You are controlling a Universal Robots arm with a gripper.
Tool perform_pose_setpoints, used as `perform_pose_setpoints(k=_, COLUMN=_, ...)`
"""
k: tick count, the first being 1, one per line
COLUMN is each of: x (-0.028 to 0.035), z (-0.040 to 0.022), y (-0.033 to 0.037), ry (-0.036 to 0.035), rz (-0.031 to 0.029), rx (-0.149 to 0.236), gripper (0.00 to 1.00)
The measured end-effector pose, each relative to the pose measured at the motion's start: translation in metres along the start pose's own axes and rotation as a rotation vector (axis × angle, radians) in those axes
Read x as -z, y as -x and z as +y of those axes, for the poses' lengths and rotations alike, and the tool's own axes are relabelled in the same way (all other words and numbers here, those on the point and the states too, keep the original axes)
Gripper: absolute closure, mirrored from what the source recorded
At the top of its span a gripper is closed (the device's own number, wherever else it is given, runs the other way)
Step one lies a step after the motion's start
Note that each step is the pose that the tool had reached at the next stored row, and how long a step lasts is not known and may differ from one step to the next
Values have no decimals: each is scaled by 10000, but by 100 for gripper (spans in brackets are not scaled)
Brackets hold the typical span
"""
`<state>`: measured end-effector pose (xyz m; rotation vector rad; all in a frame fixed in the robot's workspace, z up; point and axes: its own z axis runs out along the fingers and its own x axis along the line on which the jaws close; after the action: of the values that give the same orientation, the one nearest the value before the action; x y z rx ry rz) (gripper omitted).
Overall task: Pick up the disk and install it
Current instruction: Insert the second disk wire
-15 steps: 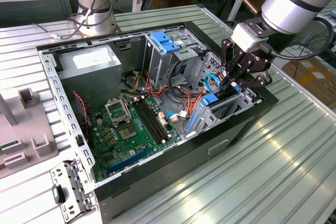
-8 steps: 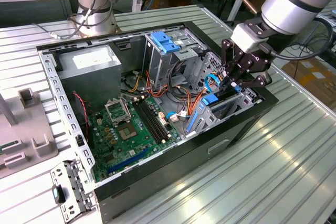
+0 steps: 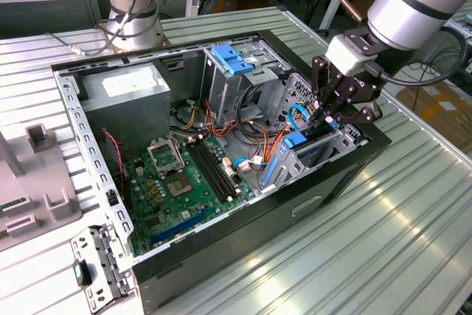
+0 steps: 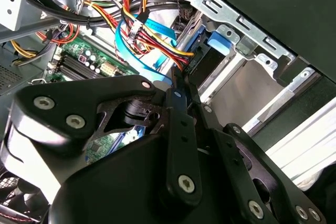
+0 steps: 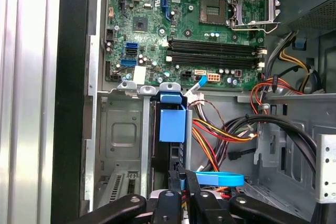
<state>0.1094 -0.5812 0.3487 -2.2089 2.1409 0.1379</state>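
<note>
One gripper (image 3: 330,114), fingers nearly closed on the disk's (image 5: 171,129) edge; disk stood on edge in the bay (image 5: 123,129), long axis running downward from the fingers.

Just below the black metal gripper (image 3: 333,111) stands the disk, dark with a bright blue plastic carrier frame (image 5: 172,121). Beside the gripper curl light-blue flat ribbon cable (image 5: 220,179) and red, yellow and orange wires (image 4: 149,30); beyond them lies a green circuit board (image 3: 177,189).
</note>
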Motion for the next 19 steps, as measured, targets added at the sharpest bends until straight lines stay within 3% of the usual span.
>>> perform_pose_setpoints(k=12, x=-19, z=-4, y=-17, ry=-1, rz=7, rx=0, gripper=84)
perform_pose_setpoints(k=19, x=-38, z=35, y=-21, ry=0, rz=9, rx=1, gripper=84)
